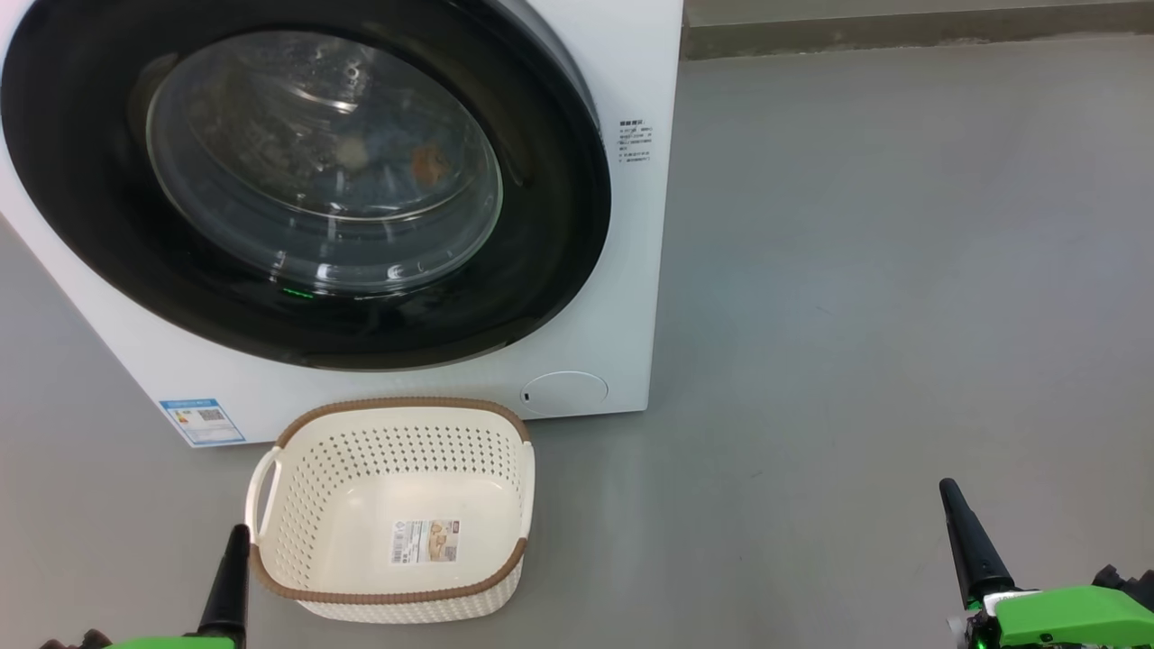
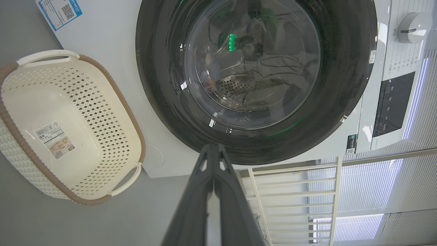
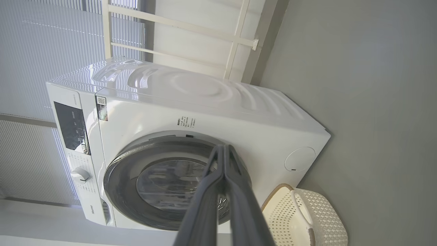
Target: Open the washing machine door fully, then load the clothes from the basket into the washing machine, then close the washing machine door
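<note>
head view: spotting washing machine door point(image 1: 306, 180) shut at 11 o'clock, clothes point(image 1: 429, 162) glimpsed through it, basket point(image 1: 397, 505) empty at 6. left wrist view: seeing left gripper point(image 2: 213, 147) pressed together, empty. right wrist view: finding right gripper point(image 3: 223, 147) pressed together too. looks like all 3 steps done.

Smooth grey floor point(image 1: 856, 270), with pale slatted blinds point(image 3: 51, 41) and a white rail frame point(image 3: 184, 26) beyond.

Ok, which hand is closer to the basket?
The left hand: its tip sits right beside the near left corner of the basket. The right hand is far off to the right.
</note>
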`<state>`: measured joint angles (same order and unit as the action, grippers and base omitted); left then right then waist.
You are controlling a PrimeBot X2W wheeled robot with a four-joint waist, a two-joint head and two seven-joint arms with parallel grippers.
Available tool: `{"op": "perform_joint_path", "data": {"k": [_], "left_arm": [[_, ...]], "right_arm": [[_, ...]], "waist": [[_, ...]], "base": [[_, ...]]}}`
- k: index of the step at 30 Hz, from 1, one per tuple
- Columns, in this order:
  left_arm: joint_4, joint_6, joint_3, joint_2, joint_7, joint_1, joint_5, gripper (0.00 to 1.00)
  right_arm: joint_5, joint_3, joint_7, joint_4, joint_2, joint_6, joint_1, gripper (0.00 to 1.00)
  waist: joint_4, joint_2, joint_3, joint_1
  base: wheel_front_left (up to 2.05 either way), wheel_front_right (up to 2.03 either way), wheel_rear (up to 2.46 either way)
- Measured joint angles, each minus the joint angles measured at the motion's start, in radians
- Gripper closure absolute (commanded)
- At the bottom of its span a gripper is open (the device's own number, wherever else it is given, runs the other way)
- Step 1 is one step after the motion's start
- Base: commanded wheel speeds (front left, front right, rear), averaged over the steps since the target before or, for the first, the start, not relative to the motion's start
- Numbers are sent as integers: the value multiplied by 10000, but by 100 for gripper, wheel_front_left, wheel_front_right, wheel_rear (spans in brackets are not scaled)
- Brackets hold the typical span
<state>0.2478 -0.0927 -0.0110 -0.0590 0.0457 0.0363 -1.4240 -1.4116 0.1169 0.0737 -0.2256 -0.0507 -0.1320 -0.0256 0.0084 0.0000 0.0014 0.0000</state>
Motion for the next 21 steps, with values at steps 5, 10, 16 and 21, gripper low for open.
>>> {"op": "perform_joint_path", "data": {"k": [5, 10, 16, 21], "left_arm": [[35, -98, -161, 19, 148, 137, -520, 100], [67, -173, -272, 42, 253, 147, -1022, 100], [119, -257, -454, 67, 424, 207, -1664, 100], [130, -274, -518, 77, 508, 325, -1923, 100]], "right_arm": [[-518, 23, 98, -127, 0, 0, -37, 100], [-1076, 33, 150, -211, 0, 0, -240, 100], [-1718, 65, 232, -384, 0, 0, -295, 100], [-1941, 102, 303, -426, 0, 0, -416, 100]], "waist": [[-25, 0, 5, 0], [-49, 0, 10, 0], [-78, 0, 15, 0], [-85, 0, 17, 0]], "base": [[0, 0, 0], [0, 0, 0], [0, 0, 0], [0, 0, 0]]}}
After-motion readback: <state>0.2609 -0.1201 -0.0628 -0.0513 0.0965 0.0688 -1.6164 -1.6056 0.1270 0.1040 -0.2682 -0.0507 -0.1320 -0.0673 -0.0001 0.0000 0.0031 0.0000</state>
